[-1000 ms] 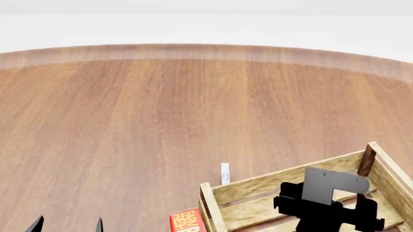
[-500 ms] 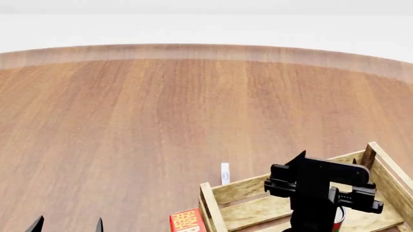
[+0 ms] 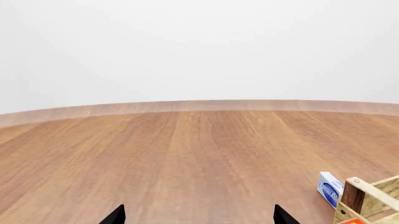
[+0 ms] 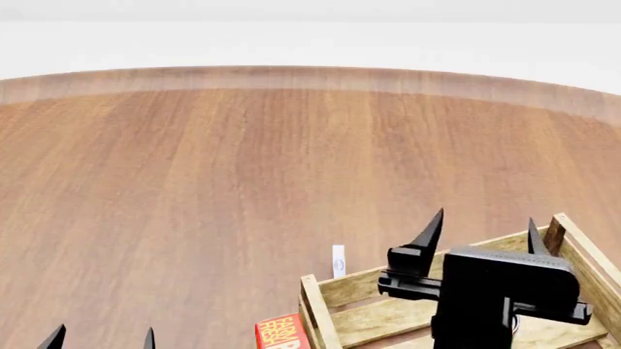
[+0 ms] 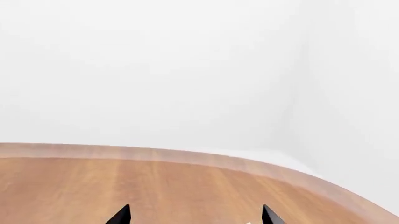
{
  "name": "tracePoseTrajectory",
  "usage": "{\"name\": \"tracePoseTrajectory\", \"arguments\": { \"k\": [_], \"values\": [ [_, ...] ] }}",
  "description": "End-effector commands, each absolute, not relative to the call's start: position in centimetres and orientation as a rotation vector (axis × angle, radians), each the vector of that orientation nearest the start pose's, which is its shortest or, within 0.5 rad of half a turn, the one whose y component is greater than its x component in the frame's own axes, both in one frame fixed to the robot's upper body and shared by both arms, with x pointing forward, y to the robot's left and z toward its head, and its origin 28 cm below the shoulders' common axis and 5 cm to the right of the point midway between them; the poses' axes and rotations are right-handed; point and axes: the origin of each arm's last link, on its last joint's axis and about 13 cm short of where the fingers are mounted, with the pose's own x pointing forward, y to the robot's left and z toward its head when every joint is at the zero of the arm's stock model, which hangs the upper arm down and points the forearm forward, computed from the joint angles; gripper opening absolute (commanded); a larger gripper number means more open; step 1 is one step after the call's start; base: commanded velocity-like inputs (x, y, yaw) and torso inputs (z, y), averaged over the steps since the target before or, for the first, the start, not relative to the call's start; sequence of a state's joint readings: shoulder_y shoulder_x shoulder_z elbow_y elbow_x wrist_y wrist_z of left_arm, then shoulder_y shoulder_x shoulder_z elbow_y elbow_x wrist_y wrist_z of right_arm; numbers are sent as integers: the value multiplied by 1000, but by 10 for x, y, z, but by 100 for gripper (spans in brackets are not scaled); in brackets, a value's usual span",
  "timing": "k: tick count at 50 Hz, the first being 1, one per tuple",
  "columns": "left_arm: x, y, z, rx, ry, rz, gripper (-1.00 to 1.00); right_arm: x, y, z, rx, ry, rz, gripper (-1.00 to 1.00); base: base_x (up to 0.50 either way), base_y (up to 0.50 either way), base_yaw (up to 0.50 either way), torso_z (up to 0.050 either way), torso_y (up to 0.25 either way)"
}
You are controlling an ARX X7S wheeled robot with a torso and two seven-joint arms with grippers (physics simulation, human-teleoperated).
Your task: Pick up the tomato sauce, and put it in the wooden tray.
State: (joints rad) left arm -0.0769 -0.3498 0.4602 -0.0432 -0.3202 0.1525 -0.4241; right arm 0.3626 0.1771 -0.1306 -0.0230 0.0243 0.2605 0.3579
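Left wrist view: the left gripper (image 3: 198, 215) has its two black tips apart and empty over the brown wooden table (image 3: 187, 154); one small blue-and-white box (image 3: 330, 188) stands just beside one pale slatted wooden tray (image 3: 369, 200).

Head view: the right gripper (image 4: 481, 234) is raised above the tray, tips apart, holding nothing. One red-and-yellow carton (image 4: 282, 331) sits left of the tray. The tomato sauce is hidden; placement appears done but unconfirmed.

Right wrist view: two tips apart, only table and wall.

Right gripper (image 4: 482, 231) now raised above the wooden tray (image 4: 388, 287), fingertips up and spread; tomato sauce hidden.
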Motion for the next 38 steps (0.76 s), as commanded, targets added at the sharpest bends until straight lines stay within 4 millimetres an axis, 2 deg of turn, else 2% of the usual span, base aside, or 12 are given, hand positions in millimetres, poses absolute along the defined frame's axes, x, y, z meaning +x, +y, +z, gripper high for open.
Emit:
{"name": "tracePoseTrajectory", "arguments": {
  "k": [1, 38],
  "values": [
    [209, 205, 13, 16, -39, 3, 100, 264, -113, 106, -159, -200, -228, 100, 0, 0, 0, 0, 0],
    [209, 205, 13, 16, -40, 3, 100, 199, -97, 141, -150, -414, -114, 100, 0, 0, 0, 0, 0]
  ]
}}
